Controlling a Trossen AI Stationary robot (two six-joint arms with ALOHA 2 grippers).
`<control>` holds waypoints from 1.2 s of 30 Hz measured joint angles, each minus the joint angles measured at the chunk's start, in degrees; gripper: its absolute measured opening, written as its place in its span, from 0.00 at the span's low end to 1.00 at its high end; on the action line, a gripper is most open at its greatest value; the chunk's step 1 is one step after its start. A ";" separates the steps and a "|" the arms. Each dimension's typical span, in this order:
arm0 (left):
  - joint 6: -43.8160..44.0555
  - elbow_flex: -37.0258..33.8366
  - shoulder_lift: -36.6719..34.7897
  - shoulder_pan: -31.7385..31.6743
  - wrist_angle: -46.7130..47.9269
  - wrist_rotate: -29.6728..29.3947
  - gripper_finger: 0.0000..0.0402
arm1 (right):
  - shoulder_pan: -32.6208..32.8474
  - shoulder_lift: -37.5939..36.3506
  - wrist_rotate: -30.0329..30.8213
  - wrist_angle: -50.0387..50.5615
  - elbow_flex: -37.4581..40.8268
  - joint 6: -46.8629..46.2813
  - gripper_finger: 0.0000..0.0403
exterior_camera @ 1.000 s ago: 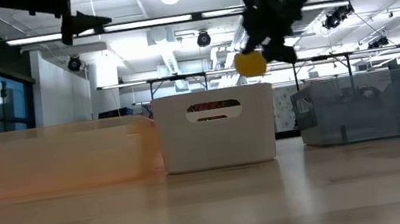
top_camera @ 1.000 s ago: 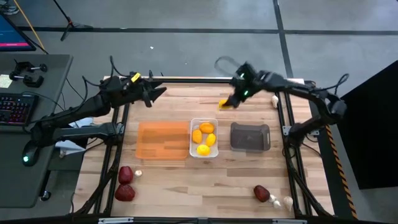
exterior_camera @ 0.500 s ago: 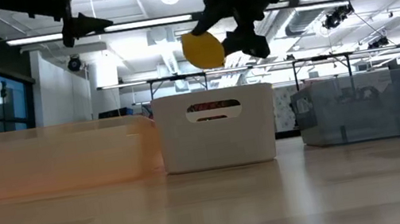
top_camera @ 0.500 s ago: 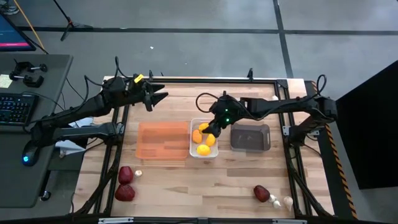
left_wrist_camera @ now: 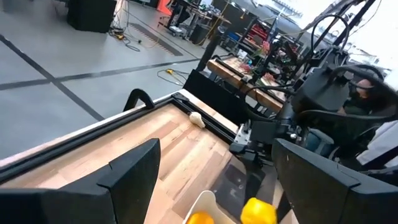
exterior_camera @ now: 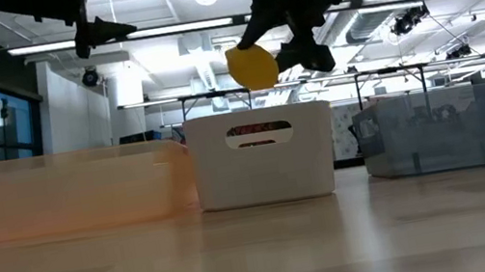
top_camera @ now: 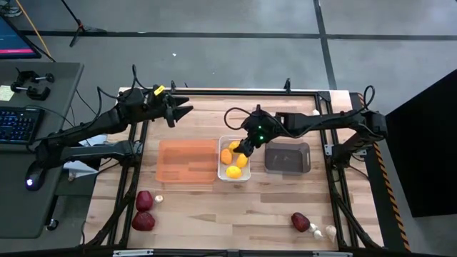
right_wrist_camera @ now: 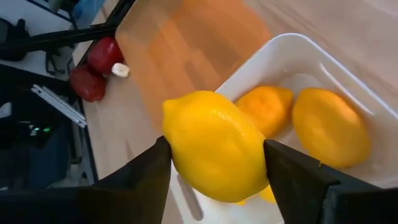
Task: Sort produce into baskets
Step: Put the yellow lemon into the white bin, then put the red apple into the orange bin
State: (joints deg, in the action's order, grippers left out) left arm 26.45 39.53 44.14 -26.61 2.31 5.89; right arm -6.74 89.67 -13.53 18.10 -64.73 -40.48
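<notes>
My right gripper (top_camera: 243, 148) is opening on a yellow lemon (right_wrist_camera: 214, 145) above the white bin (top_camera: 222, 173), which holds several yellow-orange pieces (top_camera: 233, 171). The lemon also shows above the bin in the low view (exterior_camera: 252, 66). The orange tray (top_camera: 186, 160) lies left of the bin, the dark grey bin (top_camera: 287, 157) right of it. Two dark red pieces (top_camera: 143, 210) and a white bulb (top_camera: 158, 199) lie at the near left; one red piece (top_camera: 300, 222) and white bulbs (top_camera: 323, 230) lie at the near right. My left gripper (top_camera: 187, 107) is open, raised at the far left. My right gripper has the lemon between its two fingers, one finger (right_wrist_camera: 146, 174) on each of two opposite sides (right_wrist_camera: 177, 149). The fingers slant down from the table's far right side. The lemon is lifted clear, above the white bin.
One white bulb (top_camera: 315, 113) lies by the far right edge. Bare wooden tabletop (top_camera: 228, 214) spreads between the containers and the near edge. Black frame rails (top_camera: 335, 178) run along the table's sides.
My right gripper has carried the lemon from the far side toward the table's near and left, to above the white bin. It is now opening on the lemon, which stays clear.
</notes>
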 joint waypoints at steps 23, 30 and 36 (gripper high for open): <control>10.04 3.41 6.50 15.76 -6.97 -11.05 0.74 | -7.82 -10.13 1.82 -0.41 -0.07 18.67 0.94; 11.85 17.22 16.48 21.75 29.89 -8.14 0.74 | -11.12 -18.24 7.87 3.14 -0.13 23.43 0.94; 20.83 21.85 21.60 34.11 53.51 -2.30 0.74 | -11.28 -18.68 10.72 4.75 -0.13 27.37 0.94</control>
State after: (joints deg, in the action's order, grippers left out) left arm 47.29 61.38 65.74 7.50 55.82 3.59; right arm -18.02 70.99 -2.82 22.85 -64.86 -13.11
